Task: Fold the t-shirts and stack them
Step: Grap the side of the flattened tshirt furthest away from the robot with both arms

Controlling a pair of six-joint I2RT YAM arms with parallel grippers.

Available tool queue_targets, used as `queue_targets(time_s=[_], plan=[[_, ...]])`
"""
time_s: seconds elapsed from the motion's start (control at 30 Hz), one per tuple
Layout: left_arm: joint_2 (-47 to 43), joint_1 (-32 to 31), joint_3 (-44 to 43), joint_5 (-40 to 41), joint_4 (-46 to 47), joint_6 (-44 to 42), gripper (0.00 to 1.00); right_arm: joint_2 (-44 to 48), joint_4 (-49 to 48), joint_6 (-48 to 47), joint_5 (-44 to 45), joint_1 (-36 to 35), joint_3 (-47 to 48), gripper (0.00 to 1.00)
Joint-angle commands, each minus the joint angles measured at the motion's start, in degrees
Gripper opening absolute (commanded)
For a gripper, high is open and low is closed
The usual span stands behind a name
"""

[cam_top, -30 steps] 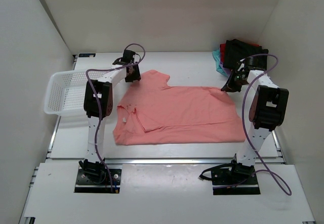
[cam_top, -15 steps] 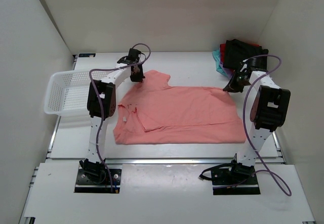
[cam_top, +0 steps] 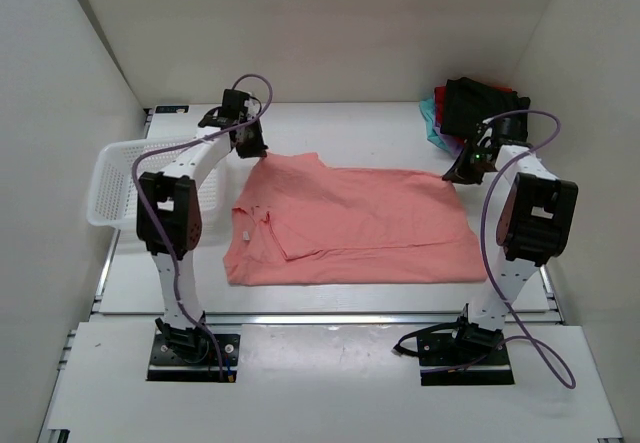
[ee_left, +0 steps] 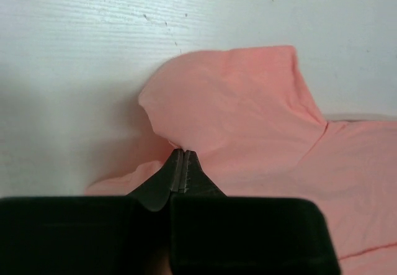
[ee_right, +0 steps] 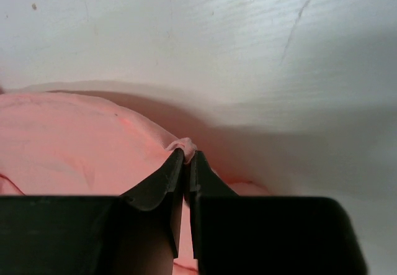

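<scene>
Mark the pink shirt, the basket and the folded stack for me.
salmon-pink t-shirt (cam_top: 370, 223): top external view, middle of its flat body.
white mesh basket (cam_top: 108, 185): top external view, its left wall.
folded shirt stack (cam_top: 478, 101): top external view, the black shirt on top.

Two slender white arms with bulky black joint housings, left arm (cam_top: 165, 213) and right arm (cam_top: 538, 218), are each bolted to a flat black base plate (cam_top: 190, 355) at the desk's near edge. A thin purple cable (cam_top: 525, 114) loops along each arm. Each wrist ends in black tapered fingers (ee_left: 160, 185).
</scene>
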State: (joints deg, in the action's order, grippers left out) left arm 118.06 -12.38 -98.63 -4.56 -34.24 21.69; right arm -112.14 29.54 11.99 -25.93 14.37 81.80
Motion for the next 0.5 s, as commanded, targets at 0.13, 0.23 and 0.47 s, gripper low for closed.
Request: queue_targets(time_s=[0.13, 0.23, 0.47], plan=[[-13.81, 0.60, 10.11, -4.93, 3.04, 0.63, 0.00, 10.61, -4.40, -0.04, -1.66, 0.30, -8.40, 0.00], [-17.95, -0.10, 14.50, -5.72, 3.21, 1.59, 0.00, 14.12, -4.40, -0.21, -1.40, 1.10, -11.83, 0.00], [-29.72, -0.19, 28.73, -6.43, 3.48, 2.04, 0.00, 20.99, -4.49, -1.96, 1.32, 3.20, -18.94, 0.00]])
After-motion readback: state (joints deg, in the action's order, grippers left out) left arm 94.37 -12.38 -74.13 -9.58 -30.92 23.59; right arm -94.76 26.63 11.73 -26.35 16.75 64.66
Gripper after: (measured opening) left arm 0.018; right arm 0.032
